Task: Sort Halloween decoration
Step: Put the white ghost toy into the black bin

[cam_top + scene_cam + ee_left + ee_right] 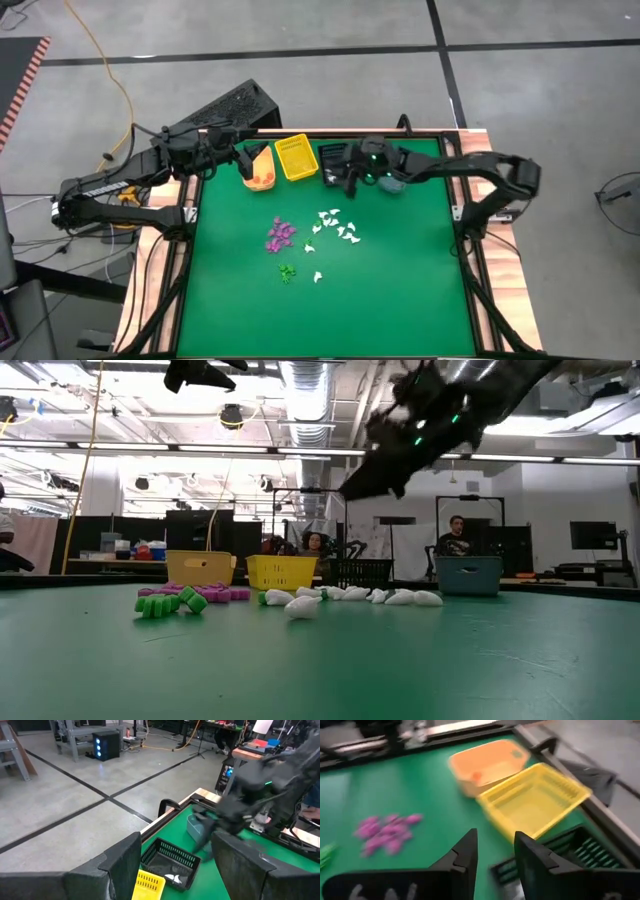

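Nearest on the green surface (400,290): the Halloween decoration lies in loose colour groups, which suggests partial sorting with most pieces not yet binned. Green trinkets (287,271) sit closest, one stray white piece just beside them; purple trinkets (281,234) lie a little farther in; white trinkets (336,226) are scattered to their right.

Farther back, along the far edge: orange bin (262,170), yellow bin (298,158), black mesh bin (170,864), grey-blue bin (468,574). A white piece lies in the black bin.

Right gripper (492,854) hangs above the black mesh bin, arm reaching in from the right edge, wrist pitched down. Its fingers stand parted, nothing between them; likely a drop position.

Left gripper (172,865) is raised near the orange bin, fingers spread wide, empty, arm stretched in from the left.
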Motion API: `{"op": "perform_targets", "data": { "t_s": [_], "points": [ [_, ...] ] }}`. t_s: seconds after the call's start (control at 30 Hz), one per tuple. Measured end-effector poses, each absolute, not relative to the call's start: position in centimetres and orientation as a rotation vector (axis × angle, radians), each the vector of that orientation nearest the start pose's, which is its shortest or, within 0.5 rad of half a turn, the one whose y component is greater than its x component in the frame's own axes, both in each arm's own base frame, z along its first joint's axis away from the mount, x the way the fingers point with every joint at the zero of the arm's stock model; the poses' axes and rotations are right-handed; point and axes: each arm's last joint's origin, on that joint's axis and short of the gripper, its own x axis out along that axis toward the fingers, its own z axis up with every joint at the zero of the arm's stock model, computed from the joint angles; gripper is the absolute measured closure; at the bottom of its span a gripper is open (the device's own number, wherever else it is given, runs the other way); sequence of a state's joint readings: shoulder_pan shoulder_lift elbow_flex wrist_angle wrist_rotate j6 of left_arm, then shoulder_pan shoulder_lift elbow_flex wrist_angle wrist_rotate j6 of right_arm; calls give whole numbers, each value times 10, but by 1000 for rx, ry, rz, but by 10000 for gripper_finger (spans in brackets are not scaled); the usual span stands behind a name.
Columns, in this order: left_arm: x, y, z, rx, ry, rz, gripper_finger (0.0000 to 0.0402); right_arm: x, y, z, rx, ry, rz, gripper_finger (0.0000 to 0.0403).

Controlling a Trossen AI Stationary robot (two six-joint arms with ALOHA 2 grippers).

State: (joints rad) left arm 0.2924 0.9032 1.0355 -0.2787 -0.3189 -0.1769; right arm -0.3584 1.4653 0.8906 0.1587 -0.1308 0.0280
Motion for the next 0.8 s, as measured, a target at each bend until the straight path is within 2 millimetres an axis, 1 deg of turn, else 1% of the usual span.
{"op": "perform_targets", "data": {
  "t_s": [0.13, 0.17, 0.23, 0.37, 0.43, 0.5, 0.67, 0.8],
  "points": [
    [175, 62, 389, -169, 94, 621, 170, 276, -79, 268, 114, 455, -172, 280],
    [175, 62, 389, -170, 94, 621, 170, 269, -72, 272, 116, 460, -176, 280],
    [175, 62, 389, -170, 94, 621, 170, 253, -58, 270, 145, 480, -196, 280],
    [175, 62, 389, -171, 94, 621, 170, 222, -30, 247, 242, 498, -281, 280],
    [175, 62, 389, -171, 94, 621, 170, 212, -18, 236, 272, 484, -326, 280],
    [175, 62, 389, -171, 94, 621, 170, 206, -7, 225, 285, 465, -378, 280],
    [175, 62, 389, -168, 95, 622, 170, 201, 11, 201, 243, 469, -452, 280],
    [175, 62, 389, -168, 95, 622, 170, 208, 19, 186, 224, 495, -482, 280]
  ]
}}
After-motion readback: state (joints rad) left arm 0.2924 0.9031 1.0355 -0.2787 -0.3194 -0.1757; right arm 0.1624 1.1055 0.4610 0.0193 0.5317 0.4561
